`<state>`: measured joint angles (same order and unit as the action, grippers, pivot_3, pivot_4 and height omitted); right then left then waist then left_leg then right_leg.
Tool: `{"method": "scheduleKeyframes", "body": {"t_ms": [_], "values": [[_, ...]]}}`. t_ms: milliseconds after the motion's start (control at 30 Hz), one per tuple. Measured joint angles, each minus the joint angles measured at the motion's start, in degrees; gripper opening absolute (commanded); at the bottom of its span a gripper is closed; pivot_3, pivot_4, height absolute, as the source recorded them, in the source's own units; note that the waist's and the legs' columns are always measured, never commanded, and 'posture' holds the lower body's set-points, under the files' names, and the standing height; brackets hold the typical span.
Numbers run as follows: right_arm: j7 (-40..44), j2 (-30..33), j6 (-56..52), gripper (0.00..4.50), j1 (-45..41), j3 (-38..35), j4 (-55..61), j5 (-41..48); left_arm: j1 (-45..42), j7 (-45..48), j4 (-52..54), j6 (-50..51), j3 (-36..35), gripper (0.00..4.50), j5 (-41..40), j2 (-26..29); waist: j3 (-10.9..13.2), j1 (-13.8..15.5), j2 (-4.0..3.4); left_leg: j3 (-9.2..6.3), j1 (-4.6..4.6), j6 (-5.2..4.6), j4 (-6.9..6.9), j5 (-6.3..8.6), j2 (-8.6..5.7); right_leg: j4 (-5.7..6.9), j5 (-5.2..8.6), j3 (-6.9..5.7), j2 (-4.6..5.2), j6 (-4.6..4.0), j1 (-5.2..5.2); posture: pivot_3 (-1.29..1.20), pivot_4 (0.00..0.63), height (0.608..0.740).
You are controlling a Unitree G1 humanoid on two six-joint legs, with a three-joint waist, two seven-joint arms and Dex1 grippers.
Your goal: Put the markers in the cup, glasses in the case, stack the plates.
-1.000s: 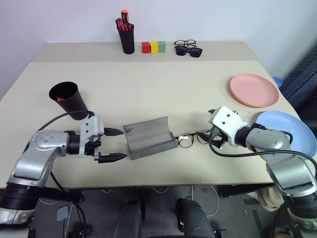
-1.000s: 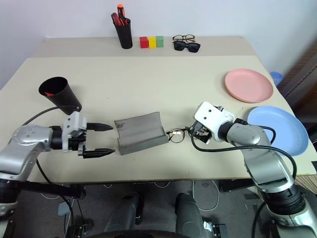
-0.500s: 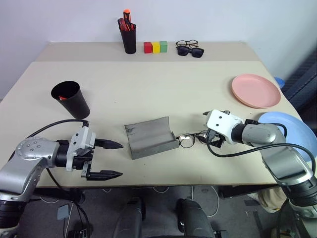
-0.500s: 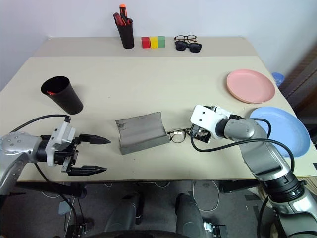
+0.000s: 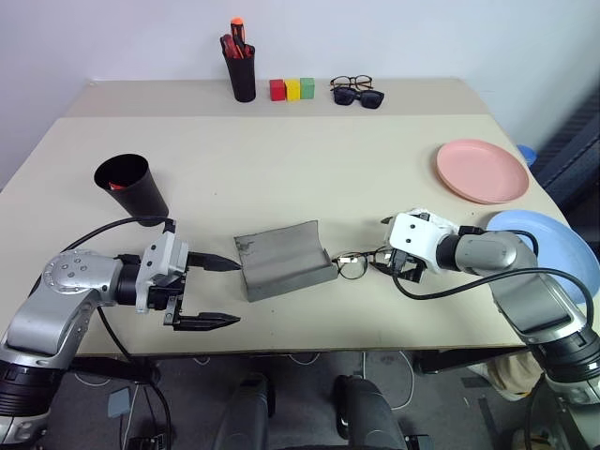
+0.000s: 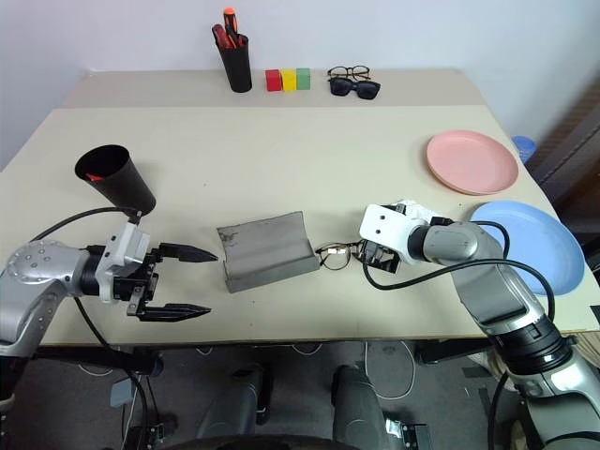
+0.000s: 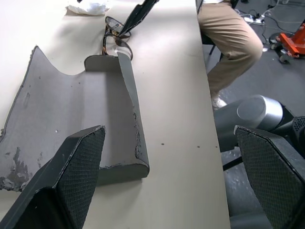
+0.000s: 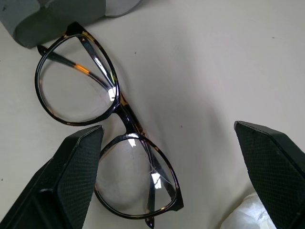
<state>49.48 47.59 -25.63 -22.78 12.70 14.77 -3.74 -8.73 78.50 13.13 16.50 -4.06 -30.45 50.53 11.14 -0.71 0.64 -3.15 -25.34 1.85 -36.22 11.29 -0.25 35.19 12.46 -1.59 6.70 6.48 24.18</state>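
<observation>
Left eye view: the grey felt-covered rectangular spectacle case lies open near the front of the beige table. The thin black-rimmed glasses with clear round lenses rest just right of the case, touching its corner. The right gripper, fingers spread wide and holding nothing, hangs over the glasses. The left gripper, fingers likewise wide apart and empty, sits just left of the case, pointing at it. The tapered matte black plastic cup stands well left of the case, something red inside. The salmon pink round plate and the light blue round plate lie far right of the case, side by side, unstacked.
</observation>
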Motion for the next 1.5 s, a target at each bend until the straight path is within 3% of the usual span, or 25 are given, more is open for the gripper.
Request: {"method": "scheduleKeyframes", "body": {"t_ms": [67, 200, 367, 567, 833, 1167, 1267, 1400, 1433, 1500], "values": [[0.05, -0.01, 0.41, 4.5, -0.11, 0.02, -0.34, -0.44, 0.21, -0.4, 0.07, -0.04, 0.0, 4.45, 0.0, -0.04, 0.0, 0.0, 0.0, 0.0, 0.0, 0.0, -0.01, 0.0, 0.0, 0.0, 0.0, 0.0, 0.0, 0.0, 0.0, 0.0, 0.15, 0.74], [0.06, -0.03, 0.67, 3.29, -0.86, 0.03, -0.53, -1.11, 1.25, -1.17, 0.39, -0.56, 0.0, 4.5, 0.0, -0.09, 0.0, 0.0, 0.0, 0.0, 0.0, 0.0, 0.0, 0.0, 0.0, 0.0, 0.0, 0.0, 0.0, 0.0, 0.0, 0.0, 0.15, 0.74], [2.86, -0.2, -3.04, 3.29, -3.15, 0.03, -0.1, 0.63, 1.92, -1.31, 0.36, -1.18, 0.02, 4.5, 0.06, -0.09, 0.0, -0.03, 0.0, 0.0, 0.0, 0.0, -0.01, 0.0, 0.0, 0.01, 0.0, 0.01, 0.0, 0.0, 0.0, 0.0, 0.15, 0.74], [13.18, -0.21, -5.59, 3.29, -14.26, 0.78, -4.85, 5.94, 1.91, -1.25, 0.3, -1.47, 0.91, 4.5, 0.41, -0.81, 0.01, -0.18, -0.02, -0.01, 0.02, 0.0, 0.01, 0.0, 0.0, 0.02, 0.0, 0.0, 0.0, 0.0, 0.01, 0.0, 0.15, 0.74], [24.92, 0.06, 0.91, 3.29, -20.98, 9.57, -17.92, 3.27, 4.56, -1.37, 0.76, -1.85, 0.82, 4.5, 1.04, -0.71, 0.03, -0.29, -0.04, 0.02, 0.0, 0.01, 0.02, -0.01, 0.0, 0.04, 0.0, 0.01, -0.01, 0.01, 0.06, 0.0, 0.15, 0.74], [26.97, -2.8, 5.59, 3.29, -23.2, 11.87, -24.27, -0.59, 10.61, -3.74, 5.15, -1.12, -2.17, 4.5, 0.96, 0.54, 0.03, -0.14, -0.05, 0.02, 0.0, 0.05, 0.03, -0.02, 0.0, 0.06, -0.01, 0.02, -0.02, 0.01, 0.08, 0.0, 0.15, 0.74], [27.38, -3.86, 6.39, 2.37, -23.84, 11.87, -25.34, -0.93, 11.22, -4.14, 5.87, -0.66, -2.46, 4.5, 0.88, 0.54, 0.03, -0.19, -0.05, 0.02, 0.01, 0.06, 0.03, -0.03, 0.0, 0.07, -0.01, 0.02, -0.02, 0.01, 0.08, 0.0, 0.15, 0.74], [27.66, -4.02, 7.53, 0.34, -24.87, 11.87, -26.83, -1.73, 11.43, -4.67, 6.28, -0.44, -3.28, 4.5, 0.41, 0.55, 0.03, -0.2, -0.06, 0.02, 0.01, 0.07, 0.04, -0.03, 0.0, 0.07, -0.01, 0.02, -0.03, 0.01, 0.08, 0.0, 0.15, 0.74], [27.82, -4.02, 7.85, 0.02, -24.99, 11.82, -27.14, -1.78, 11.43, -4.84, 6.29, -0.42, -3.52, 4.5, 0.4, 0.6, 0.03, -0.2, -0.06, 0.02, 0.01, 0.07, 0.04, -0.04, 0.0, 0.07, -0.01, 0.02, -0.03, 0.01, 0.08, 0.0, 0.15, 0.74], [28.14, -4.01, 8.54, 0.02, -25.18, 11.8, -27.52, -1.99, 11.52, -4.91, 6.35, -0.39, -3.58, 4.5, 0.33, 0.77, 0.03, -0.2, -0.06, 0.02, 0.01, 0.07, 0.04, -0.04, 0.0, 0.07, -0.01, 0.02, -0.03, 0.01, 0.08, 0.0, 0.15, 0.74]]}}
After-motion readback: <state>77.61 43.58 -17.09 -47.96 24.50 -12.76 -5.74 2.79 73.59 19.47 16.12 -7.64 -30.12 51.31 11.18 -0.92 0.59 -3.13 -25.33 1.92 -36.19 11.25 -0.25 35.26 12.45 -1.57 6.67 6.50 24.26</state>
